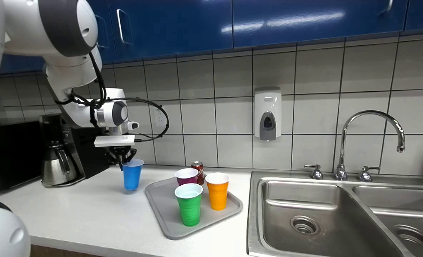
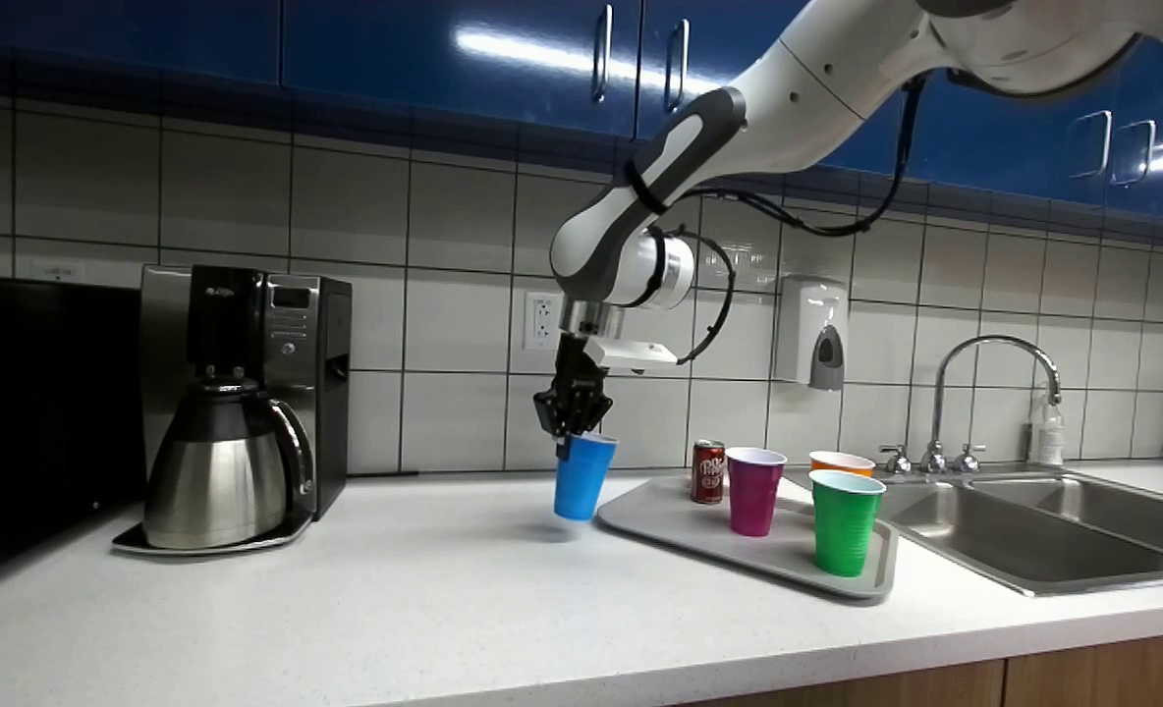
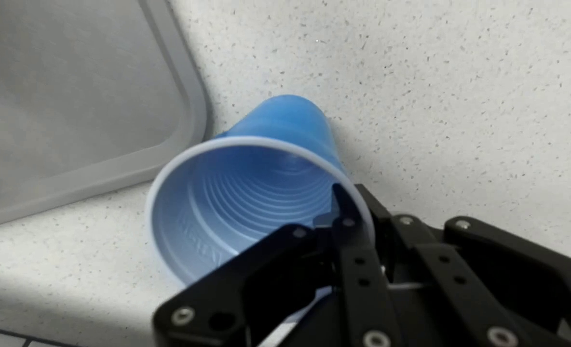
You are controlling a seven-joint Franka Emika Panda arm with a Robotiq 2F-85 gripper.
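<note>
Here, the claw (image 3: 355,198) grips a tilted blue cup (image 3: 256,188)

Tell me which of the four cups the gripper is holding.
The blue cup, the tilted one with its rim pinched in the gripper. The purple cup, green cup and orange cup stand upright on the gray tray.

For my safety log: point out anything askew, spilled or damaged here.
Only the blue cup stands out: it hangs tilted beside the tray, the gripper pinching one side of its rim, while the green cup, purple cup and orange cup stand upright on the tray. No spill or damage shows.
</note>
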